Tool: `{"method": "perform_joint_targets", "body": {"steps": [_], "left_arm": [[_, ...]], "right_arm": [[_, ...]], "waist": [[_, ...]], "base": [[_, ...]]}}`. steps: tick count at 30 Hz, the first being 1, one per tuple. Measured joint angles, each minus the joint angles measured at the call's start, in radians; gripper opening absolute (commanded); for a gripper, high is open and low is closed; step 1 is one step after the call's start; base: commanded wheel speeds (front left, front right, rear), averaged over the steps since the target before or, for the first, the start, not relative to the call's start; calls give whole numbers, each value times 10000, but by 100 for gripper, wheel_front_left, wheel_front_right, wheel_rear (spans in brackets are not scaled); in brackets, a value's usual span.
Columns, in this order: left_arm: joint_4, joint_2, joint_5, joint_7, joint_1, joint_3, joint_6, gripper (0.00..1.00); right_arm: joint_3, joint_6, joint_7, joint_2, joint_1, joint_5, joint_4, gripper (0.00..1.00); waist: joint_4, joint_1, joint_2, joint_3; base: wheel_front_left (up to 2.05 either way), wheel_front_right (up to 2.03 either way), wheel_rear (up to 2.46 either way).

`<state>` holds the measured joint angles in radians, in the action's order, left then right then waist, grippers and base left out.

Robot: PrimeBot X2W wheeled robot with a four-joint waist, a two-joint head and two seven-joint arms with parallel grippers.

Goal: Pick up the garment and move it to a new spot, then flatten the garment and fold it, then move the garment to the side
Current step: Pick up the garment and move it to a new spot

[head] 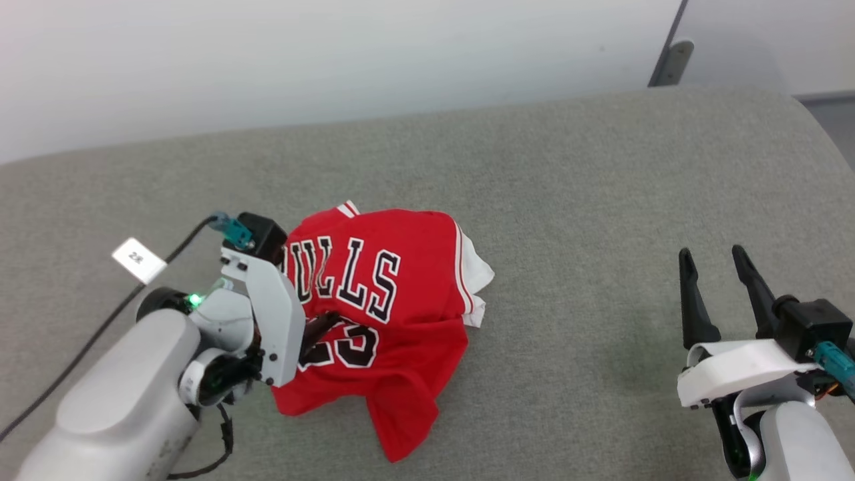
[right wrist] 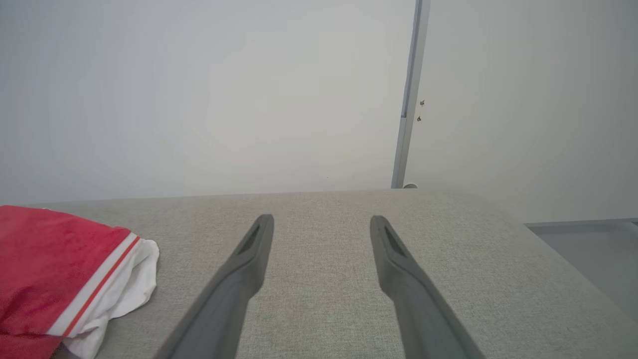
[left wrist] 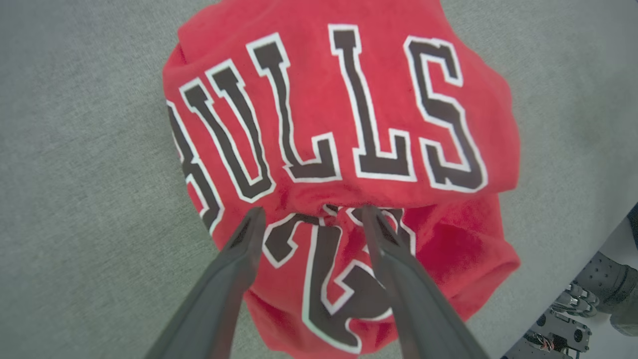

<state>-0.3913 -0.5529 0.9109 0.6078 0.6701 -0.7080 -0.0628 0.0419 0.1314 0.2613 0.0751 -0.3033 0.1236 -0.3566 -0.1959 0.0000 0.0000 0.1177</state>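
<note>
Holding the left gripper (left wrist: 313, 212) open right over the shirt (left wrist: 349, 99), fingers spread wide, tips touching the crease between the "BULLS" lettering and the "23", clamping no cloth between them. Reading this as either a letting-go at the new spot or a reach for a fresh hold; not telling which from these views.

Resting the right gripper (head: 711, 257) well apart from the shirt at the near right, fingers likewise spread, pointing away over bare fabric and gripping nothing. Probably waiting clear there so as not to snag the cloth while the left arm is working.

Finding the shirt bunched in a heap on the grey cushion (head: 568, 200), left of middle, just beside the left arm. Lying chest side up, with the lettering upright in the head view. Poking one white sleeve with striped trim out on the side toward the right gripper, and trailing a red flap toward the near edge. Doubling over itself at the crease, so not yet flattened or folded. Likely needing both grippers at opposite edges to pull it flat.

Farther out, passing a small white tag (head: 138, 260) on the left arm's cable. Then reaching the rounded back edge, a pale wall (head: 334, 60) and a thin upright post (right wrist: 408, 99).
</note>
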Motion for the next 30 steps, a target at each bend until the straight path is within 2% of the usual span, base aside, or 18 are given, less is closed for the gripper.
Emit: {"method": "perform_joint_targets", "body": {"steps": [4,8,17,25,30], "left_arm": [[608,-255,73,-123,-120,178,98,100],[1411,-700,132,-926,-611,688,370,100],[2661,-1419,198,-3904,-2373,2128,892,100],[2867,-1574,44,-6368,-3921,2874,826,100],[2846,-1687,98,-7436,-4774,3382,901,100]], "right_arm": [[-150,0,0,111,104,65,-113,100],[-291,0,0,173,333,182,-134,100],[-259,0,2,382,680,267,-52,100],[2,0,2,414,1030,291,92,100],[180,0,2,420,1170,282,194,100]], "waist": [[182,0,0,-311],[371,0,0,-680],[1082,1,0,-1217],[1722,0,0,-1515],[2049,0,0,-1645]], "base": [[0,0,0],[0,0,0],[0,0,0],[0,0,0],[0,0,0]]}}
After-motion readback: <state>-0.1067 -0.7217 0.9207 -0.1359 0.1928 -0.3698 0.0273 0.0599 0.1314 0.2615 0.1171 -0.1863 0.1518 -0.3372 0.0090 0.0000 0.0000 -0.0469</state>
